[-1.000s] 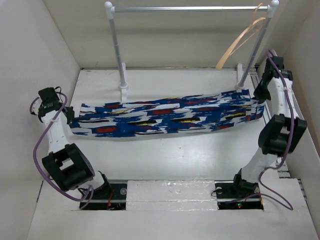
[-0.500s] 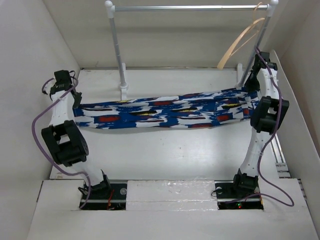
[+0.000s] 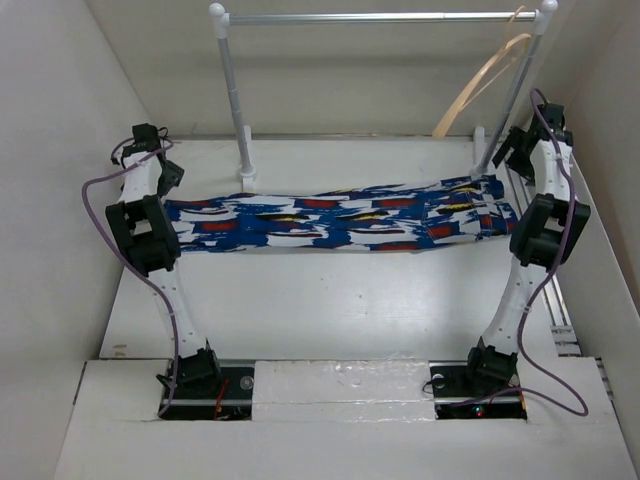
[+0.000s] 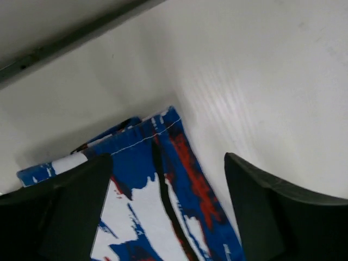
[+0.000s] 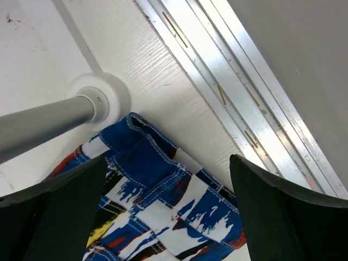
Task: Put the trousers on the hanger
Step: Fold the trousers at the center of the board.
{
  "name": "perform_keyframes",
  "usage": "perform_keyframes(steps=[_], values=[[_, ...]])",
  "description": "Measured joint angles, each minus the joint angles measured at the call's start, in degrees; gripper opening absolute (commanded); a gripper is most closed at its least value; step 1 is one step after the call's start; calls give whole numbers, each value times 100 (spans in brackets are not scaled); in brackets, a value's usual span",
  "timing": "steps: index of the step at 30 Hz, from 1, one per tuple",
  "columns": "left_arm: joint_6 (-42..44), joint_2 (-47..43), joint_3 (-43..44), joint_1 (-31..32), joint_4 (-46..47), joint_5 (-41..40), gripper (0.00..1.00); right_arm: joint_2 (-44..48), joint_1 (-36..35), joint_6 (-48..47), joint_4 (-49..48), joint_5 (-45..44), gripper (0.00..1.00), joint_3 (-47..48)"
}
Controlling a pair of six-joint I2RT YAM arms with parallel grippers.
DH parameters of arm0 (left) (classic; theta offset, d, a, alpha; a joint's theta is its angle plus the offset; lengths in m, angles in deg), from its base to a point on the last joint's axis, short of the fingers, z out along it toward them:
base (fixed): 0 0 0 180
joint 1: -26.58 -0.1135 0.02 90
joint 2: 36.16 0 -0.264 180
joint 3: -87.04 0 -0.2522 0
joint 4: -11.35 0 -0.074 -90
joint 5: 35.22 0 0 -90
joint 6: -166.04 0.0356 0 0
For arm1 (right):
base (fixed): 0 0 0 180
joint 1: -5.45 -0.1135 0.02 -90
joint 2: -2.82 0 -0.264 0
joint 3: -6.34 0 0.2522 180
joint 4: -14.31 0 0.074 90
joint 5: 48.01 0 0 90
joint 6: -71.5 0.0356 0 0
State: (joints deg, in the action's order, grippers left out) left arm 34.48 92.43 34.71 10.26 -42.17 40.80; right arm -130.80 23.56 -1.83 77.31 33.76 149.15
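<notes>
The trousers [image 3: 340,222], blue and white with red, black and yellow dashes, lie flat across the table from left to right. Above their left hem end [image 4: 147,190] my left gripper [image 3: 168,180] hovers open [image 4: 168,209], holding nothing. My right gripper [image 3: 505,160] is open [image 5: 168,212] over the waistband end [image 5: 163,201], its fingers clear of the cloth. The pale wooden hanger [image 3: 480,85] hangs from the right end of the rail, behind and above the trousers.
A rack with white posts and a metal rail [image 3: 380,17] stands at the back. Its right post base [image 5: 100,98] touches the waistband corner, and its left post [image 3: 235,100] is just behind the trousers. A metal track [image 5: 244,92] runs along the right wall.
Both arms carried the stretched trousers toward the back of the table. Both grippers then opened and let go, and the trousers now lie flat.
</notes>
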Motion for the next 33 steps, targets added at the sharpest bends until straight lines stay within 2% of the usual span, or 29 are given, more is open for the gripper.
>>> perform_keyframes(steps=[1,3,5,6,7,9,11,14,16,17,18,19,22,23,27,29,31,33], values=[[55,48,11,-17,-59,-4,96,98,33,-2,-138,46,100,-225],[149,39,-39,-31,-210,-22,96,391,68,-17,-352,157,100,-791],[221,-201,-286,-31,-144,-76,93,706,61,-28,-487,273,98,-1281],[238,-476,-605,-31,-68,-129,88,922,46,-42,-603,326,95,-1565],[243,-778,-953,-31,20,-151,88,1141,15,-44,-702,367,92,-1840],[232,-1659,-1967,-50,260,-125,86,1613,-63,-76,-984,483,63,-2369],[168,-2603,-2929,-146,551,72,83,2133,-157,-74,-1338,625,30,-2955],[33,-3681,-4116,-538,973,570,81,2708,-328,-50,-1694,881,0,-3582],[-50,-3886,-4594,-791,1163,800,80,2916,-476,-46,-1871,1008,0,-3880],[-83,-3860,-4780,-879,1255,911,80,2983,-549,-50,-1958,1054,5,-4022],[-136,-3770,-4946,-909,1405,1147,77,3025,-619,-57,-2020,1115,32,-4159],[-136,-3630,-5095,-901,1408,1156,77,3053,-699,-66,-2055,1174,33,-4301],[-282,-3252,-5316,-839,1534,1360,75,3132,-782,-85,-2291,1502,61,-4815],[-337,-3152,-5359,-820,1582,1397,75,3152,-767,-85,-2310,1626,65,-4977],[-590,-3062,-5399,-809,1880,1495,74,3169,-590,-87,-2437,1982,66,-5473],[-743,-3014,-5392,-809,2024,1532,66,3211,-479,-90,-2448,2055,66,-5617],[-861,-2929,-5348,-809,2116,1561,65,3311,-358,-85,-2476,2131,67,-5733],[-994,-2804,-5209,-787,2177,1578,29,3438,-232,-57,-2618,2216,71,-5860]])
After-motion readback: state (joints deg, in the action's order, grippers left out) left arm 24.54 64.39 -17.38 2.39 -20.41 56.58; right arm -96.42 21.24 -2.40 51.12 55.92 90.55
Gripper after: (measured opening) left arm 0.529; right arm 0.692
